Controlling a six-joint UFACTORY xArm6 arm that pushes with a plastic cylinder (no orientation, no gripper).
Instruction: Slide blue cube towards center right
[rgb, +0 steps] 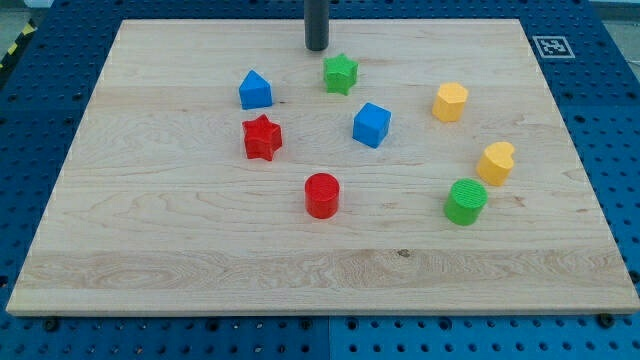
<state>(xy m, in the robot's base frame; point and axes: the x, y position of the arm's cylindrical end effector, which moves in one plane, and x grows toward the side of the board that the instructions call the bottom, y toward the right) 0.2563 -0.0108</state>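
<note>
The red cylinder (322, 195) sits below-left of the blue cube (371, 124). Above-left of the cube stands the green star (340, 73); beyond it my tip (317, 47), bare, touching nothing. Approaching carelessly could knock the star.

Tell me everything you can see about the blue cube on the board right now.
The blue cube is a small, solid-looking block, bright blue with a smooth, plastic-like surface. It rests flat on the wooden board, turned so one corner faces the view's bottom, near the middle. Nothing touches it: the green star is up-left, and my tip is farther up-left, apart from it.
</note>
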